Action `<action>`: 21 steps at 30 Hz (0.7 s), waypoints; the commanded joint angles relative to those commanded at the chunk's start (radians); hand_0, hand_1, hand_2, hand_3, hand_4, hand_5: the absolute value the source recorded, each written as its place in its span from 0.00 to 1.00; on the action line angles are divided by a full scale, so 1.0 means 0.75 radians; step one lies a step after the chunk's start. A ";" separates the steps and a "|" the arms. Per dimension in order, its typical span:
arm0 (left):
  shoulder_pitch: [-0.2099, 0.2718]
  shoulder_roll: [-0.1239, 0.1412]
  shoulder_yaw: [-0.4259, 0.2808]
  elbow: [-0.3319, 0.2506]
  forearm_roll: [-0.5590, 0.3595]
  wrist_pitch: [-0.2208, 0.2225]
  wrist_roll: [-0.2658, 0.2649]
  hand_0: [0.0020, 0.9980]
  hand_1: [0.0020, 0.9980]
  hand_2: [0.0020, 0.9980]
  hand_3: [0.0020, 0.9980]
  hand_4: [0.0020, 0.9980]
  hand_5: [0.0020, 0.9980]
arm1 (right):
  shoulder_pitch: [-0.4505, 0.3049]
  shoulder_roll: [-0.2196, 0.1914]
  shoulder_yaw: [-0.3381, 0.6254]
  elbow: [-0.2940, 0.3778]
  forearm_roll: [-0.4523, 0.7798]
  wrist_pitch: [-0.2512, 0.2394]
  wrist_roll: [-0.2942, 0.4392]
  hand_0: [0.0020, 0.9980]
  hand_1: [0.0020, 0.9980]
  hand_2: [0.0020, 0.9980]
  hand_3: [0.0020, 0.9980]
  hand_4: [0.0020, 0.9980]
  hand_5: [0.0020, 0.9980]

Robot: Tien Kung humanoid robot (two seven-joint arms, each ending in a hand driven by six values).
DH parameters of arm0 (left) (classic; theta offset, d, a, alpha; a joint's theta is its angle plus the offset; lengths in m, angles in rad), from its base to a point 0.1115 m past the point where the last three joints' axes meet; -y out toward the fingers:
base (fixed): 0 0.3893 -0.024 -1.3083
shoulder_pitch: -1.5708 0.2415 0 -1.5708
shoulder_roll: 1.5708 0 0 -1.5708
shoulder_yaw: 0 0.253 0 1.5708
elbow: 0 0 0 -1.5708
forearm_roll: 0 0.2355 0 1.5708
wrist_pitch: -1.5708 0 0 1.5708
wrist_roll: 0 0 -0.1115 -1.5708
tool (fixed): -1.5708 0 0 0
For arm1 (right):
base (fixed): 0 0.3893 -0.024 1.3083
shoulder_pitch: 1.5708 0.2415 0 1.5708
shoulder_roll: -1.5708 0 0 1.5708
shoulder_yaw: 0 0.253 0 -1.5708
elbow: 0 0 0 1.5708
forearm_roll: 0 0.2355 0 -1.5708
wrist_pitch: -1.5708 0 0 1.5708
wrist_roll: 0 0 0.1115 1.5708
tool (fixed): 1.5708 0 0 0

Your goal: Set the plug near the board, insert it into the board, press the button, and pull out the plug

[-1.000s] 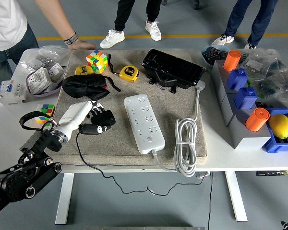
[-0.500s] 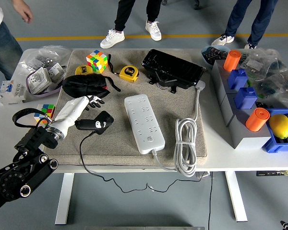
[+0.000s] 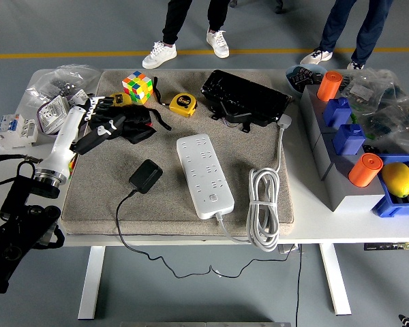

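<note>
Step one done: plug (image 3: 145,176) lies just left of power strip (image 3: 204,175). Left hand (image 3: 99,122) raised far-left, fingers spread, empty. Next: regrasp plug, align prongs, insert.

The left arm comes in from the lower left corner, its black joints low at the picture's edge and its white forearm slanting up and to the right. The left hand (image 3: 99,121) is raised at the end of it, dark fingers (image 3: 103,103) spread loosely and gripping nothing.
</note>
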 joint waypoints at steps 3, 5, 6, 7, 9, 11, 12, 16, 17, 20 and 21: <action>0.001 -0.003 -0.023 0.036 -0.104 0.011 -0.004 0.70 0.74 0.76 0.75 0.98 0.69 | 0.003 0.001 -0.012 -0.010 0.012 0.000 0.000 0.60 0.59 0.55 0.55 0.79 0.27; 0.004 -0.005 -0.032 0.059 -0.134 0.013 0.004 0.70 0.74 0.76 0.75 0.98 0.69 | 0.004 0.001 -0.019 -0.015 0.018 -0.001 -0.001 0.60 0.59 0.55 0.55 0.79 0.27; 0.007 -0.005 -0.034 0.065 -0.137 0.013 0.008 0.70 0.74 0.76 0.75 0.98 0.69 | 0.004 0.001 -0.021 -0.017 0.020 -0.001 -0.001 0.60 0.59 0.55 0.55 0.79 0.27; 0.011 -0.007 -0.039 0.072 -0.135 0.012 0.012 0.70 0.74 0.76 0.75 0.98 0.69 | 0.004 0.001 -0.026 -0.020 0.024 -0.002 -0.002 0.60 0.59 0.55 0.55 0.79 0.27; 0.017 -0.010 -0.045 0.081 -0.139 0.011 0.016 0.70 0.74 0.75 0.74 0.97 0.67 | 0.004 0.001 -0.032 -0.024 0.028 -0.003 -0.002 0.60 0.59 0.55 0.55 0.79 0.27; 0.022 -0.014 -0.048 0.087 -0.145 0.005 0.024 0.70 0.74 0.75 0.74 0.97 0.67 | 0.002 0.002 -0.038 -0.029 0.035 -0.003 -0.003 0.60 0.59 0.55 0.55 0.79 0.27; 0.025 -0.017 -0.051 0.088 -0.145 0.004 0.025 0.70 0.74 0.75 0.74 0.97 0.67 | 0.001 0.002 -0.040 -0.032 0.037 -0.003 -0.004 0.60 0.59 0.55 0.55 0.79 0.27; 0.036 -0.029 -0.070 0.084 -0.137 0.002 0.031 0.70 0.73 0.75 0.74 0.96 0.65 | 0.000 0.006 -0.051 -0.043 0.052 -0.005 -0.004 0.60 0.59 0.55 0.55 0.79 0.27; 0.037 -0.030 -0.069 0.083 -0.139 0.000 0.034 0.70 0.73 0.75 0.74 0.96 0.65 | 0.000 0.008 -0.053 -0.046 0.054 -0.005 -0.004 0.60 0.59 0.55 0.55 0.79 0.27; 0.039 -0.031 -0.072 0.081 -0.135 0.001 0.035 0.70 0.73 0.75 0.74 0.96 0.65 | -0.003 0.011 -0.054 -0.051 0.060 -0.007 -0.005 0.60 0.59 0.55 0.55 0.79 0.27; 0.039 -0.031 -0.075 0.081 -0.137 -0.001 0.036 0.70 0.73 0.75 0.74 0.95 0.64 | -0.004 0.012 -0.053 -0.052 0.062 -0.007 -0.005 0.60 0.59 0.55 0.55 0.79 0.27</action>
